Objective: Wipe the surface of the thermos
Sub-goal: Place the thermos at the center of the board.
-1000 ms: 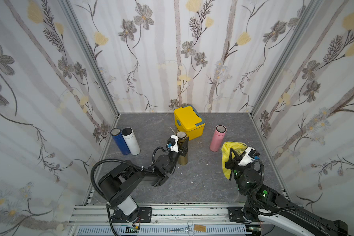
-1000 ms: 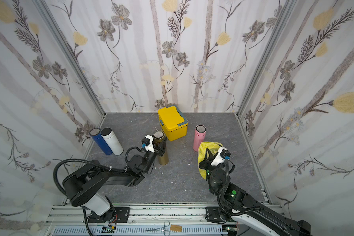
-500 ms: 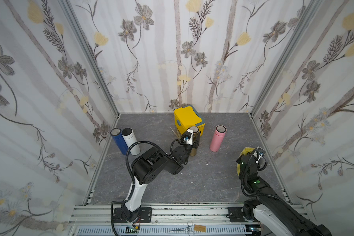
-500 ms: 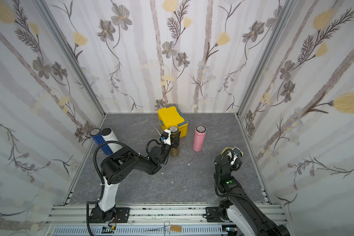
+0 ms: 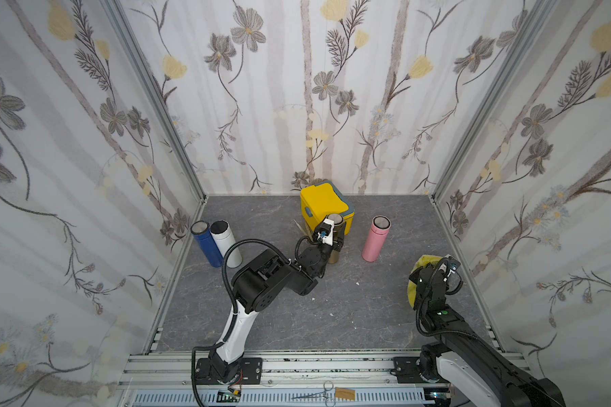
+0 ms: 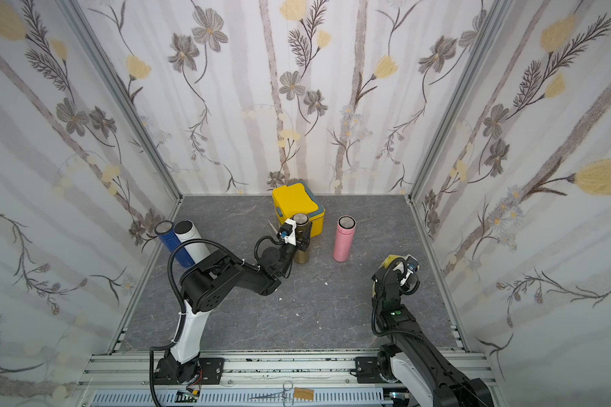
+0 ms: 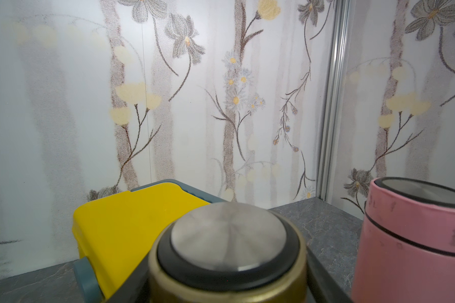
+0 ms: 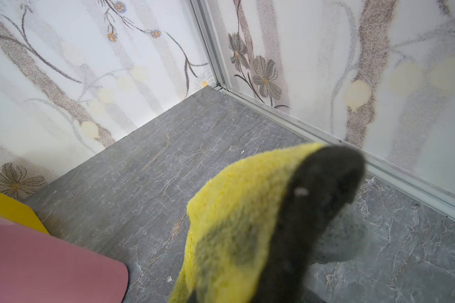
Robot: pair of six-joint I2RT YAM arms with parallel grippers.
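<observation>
Gold thermos stands upright, steel cap on.

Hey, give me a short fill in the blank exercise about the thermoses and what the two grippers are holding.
The left gripper is clamped on a thermos coloured ____.
The cloth in the right gripper is ____.
The loose bottle nearest the cloth is ____.
Missing words: gold; yellow; pink.
</observation>
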